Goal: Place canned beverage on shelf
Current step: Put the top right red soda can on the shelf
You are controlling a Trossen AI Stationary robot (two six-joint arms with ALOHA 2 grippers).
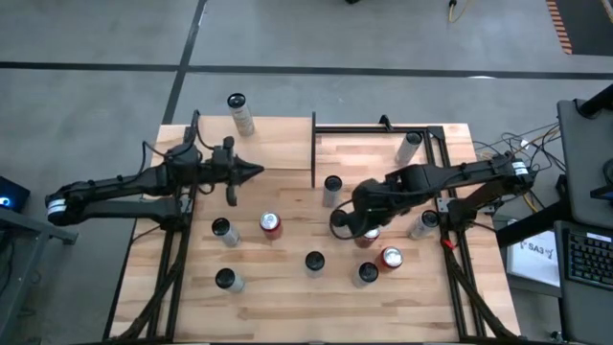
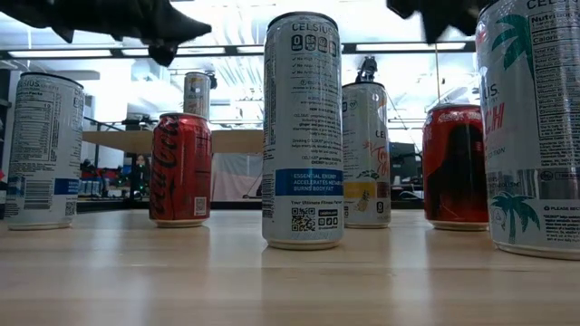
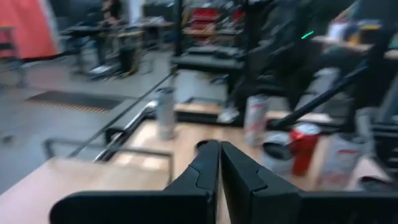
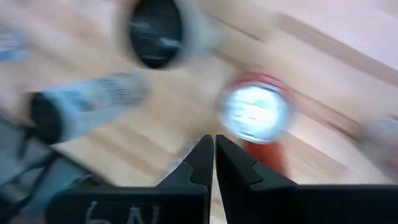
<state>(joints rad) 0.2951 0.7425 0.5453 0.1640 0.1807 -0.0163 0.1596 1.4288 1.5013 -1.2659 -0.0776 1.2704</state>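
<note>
From above: left gripper (image 1: 257,172) pinched shut, empty, over the shelf (image 1: 278,144) at the table's (image 1: 287,307) far left corner; right gripper (image 1: 337,222) likewise shut, empty, mid-table beside a red can (image 1: 272,224). Only in the low view: Celsius lettering on a tall can (image 2: 303,131), ceiling lights behind. Pale planks underfoot, grey floor around.

R gripper (image 4: 214,149) shut above red can (image 4: 256,115).

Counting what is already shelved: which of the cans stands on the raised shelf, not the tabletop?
Only the tall silver can with a dark top, at the far-left corner of the pale wood shelf; all other cans stand on the tabletop.
</note>
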